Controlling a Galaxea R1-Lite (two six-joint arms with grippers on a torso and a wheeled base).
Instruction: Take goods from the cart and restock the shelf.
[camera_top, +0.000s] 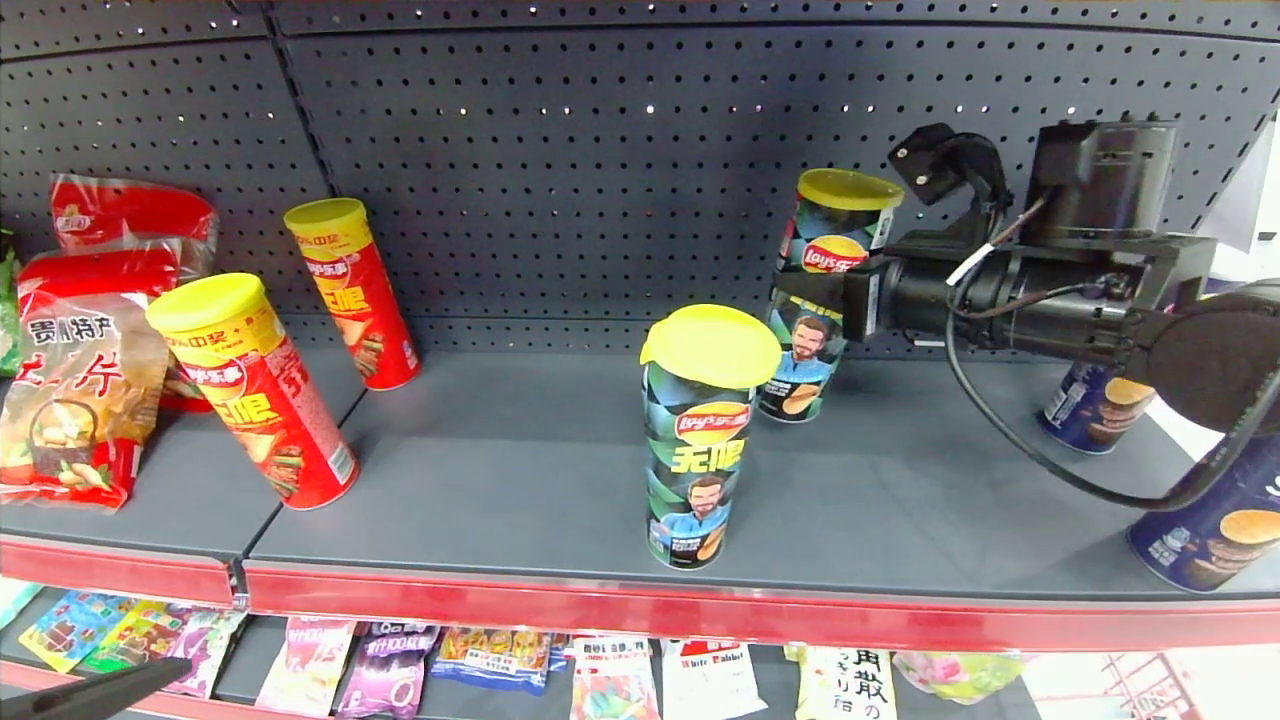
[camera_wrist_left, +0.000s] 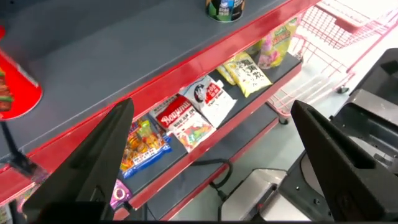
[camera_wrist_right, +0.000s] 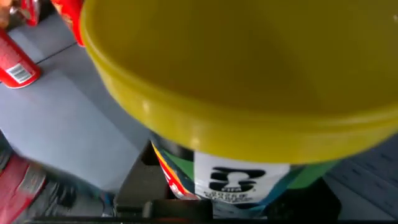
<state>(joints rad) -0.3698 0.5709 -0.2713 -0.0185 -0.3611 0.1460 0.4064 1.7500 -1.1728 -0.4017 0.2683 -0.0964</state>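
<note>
On the shelf (camera_top: 520, 470), from its left edge: red snack bags (camera_top: 80, 380), then a front red can (camera_top: 255, 390) and a rear red can (camera_top: 352, 290) toward the back wall. Below the front lip, left tool (camera_wrist_left: 211, 112) spread wide, holding nothing, over packets (camera_wrist_left: 186, 118) on the lower shelf. Mid front edge: an upright green can (camera_top: 697, 440). Behind it, near the back wall, a matching held can (camera_top: 835, 235) pinched at mid-height by the right tool (camera_top: 812, 298); contact with the shelf unclear. At the right edge, blue cans (camera_top: 1210, 520), partly hidden behind the arm.
</note>
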